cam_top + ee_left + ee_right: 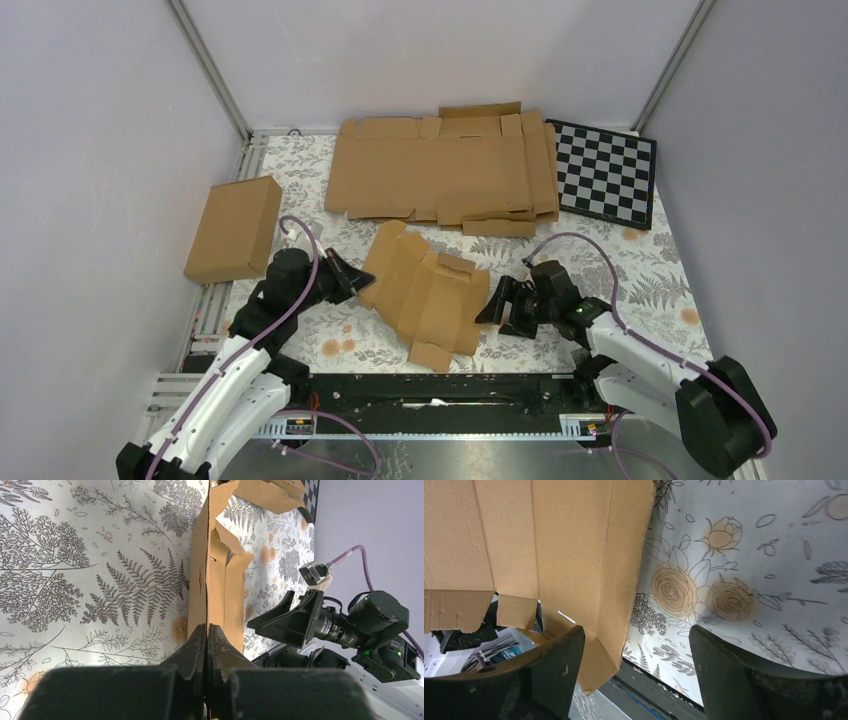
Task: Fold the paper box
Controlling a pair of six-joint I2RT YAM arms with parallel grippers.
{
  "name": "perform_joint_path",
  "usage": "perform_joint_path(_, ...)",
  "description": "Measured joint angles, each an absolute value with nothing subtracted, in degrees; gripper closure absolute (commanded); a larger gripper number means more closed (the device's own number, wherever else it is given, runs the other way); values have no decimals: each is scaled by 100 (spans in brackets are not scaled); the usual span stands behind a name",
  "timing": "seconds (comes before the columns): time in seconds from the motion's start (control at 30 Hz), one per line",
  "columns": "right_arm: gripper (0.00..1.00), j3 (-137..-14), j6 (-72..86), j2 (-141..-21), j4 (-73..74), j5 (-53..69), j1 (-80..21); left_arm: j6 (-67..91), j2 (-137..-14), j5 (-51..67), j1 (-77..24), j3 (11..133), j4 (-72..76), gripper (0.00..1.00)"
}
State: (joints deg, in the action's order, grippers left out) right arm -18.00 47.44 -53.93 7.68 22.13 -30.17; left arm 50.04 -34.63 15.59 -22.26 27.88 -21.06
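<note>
Paper box is laid diagonally near the table's near edge, its right flap between the right gripper's spread jaws, left gripper closed at its left.

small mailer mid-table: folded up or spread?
Mostly spread. The paper box lies open on the table, with panels bent at the creases and a few flaps raised. It has no closed box shape.

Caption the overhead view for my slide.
Unfolded paper box, left pincer shut at its left edge, right pincer open by its right edge.
</note>
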Motion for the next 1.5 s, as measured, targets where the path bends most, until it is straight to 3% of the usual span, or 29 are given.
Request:
perform_joint_path(0.1,25,-1804,4869,-5878,368,2145,-3258,4969,-3629,1603,-2239,2788,-1994,100)
perform_joint_path(0.23,43,-1887,4998,-6372,-58,2106,-3404,4890,-3769,1675,-2255,2788,-1955,100)
perform_joint_path(0.4,77,-2112,5033,-6751,-287,1999,-3424,4737,-3924,1848,-2259,2788,-1892,98)
perform_joint_path(0.47,91,-2263,4980,-6888,-296,1992,-3426,4670,-4062,1925,-2257,2788,-1850,90)
perform_joint_path(0.53,100,-2504,4831,-7063,-174,1931,-3426,4587,-4182,2008,-2257,2788,-1833,59)
perform_joint_path(0.6,100,-2818,4584,-7234,137,1785,-3424,4536,-4250,2108,-2259,2788,-1831,38)
perform_joint_path(0.67,100,-3063,4274,-7284,447,1660,-3426,4482,-4281,2163,-2265,2775,-1809,31)
perform_joint_path(0.93,93,-3159,3474,-6643,1243,1278,-3430,4523,-4703,2231,-2268,2246,-1149,31)
perform_joint_path(1.17,89,-3159,3203,-6595,1516,1146,-3435,4591,-5295,2510,-2268,2117,-617,44)
perform_joint_path(1.37,57,-3183,3024,-6814,1599,1155,-3435,4700,-5476,2775,-2268,1946,-213,69)
perform_joint_path(1.5,50,-3269,2910,-6869,1629,1199,-3435,4764,-5487,2980,-2268,1872,-23,86)
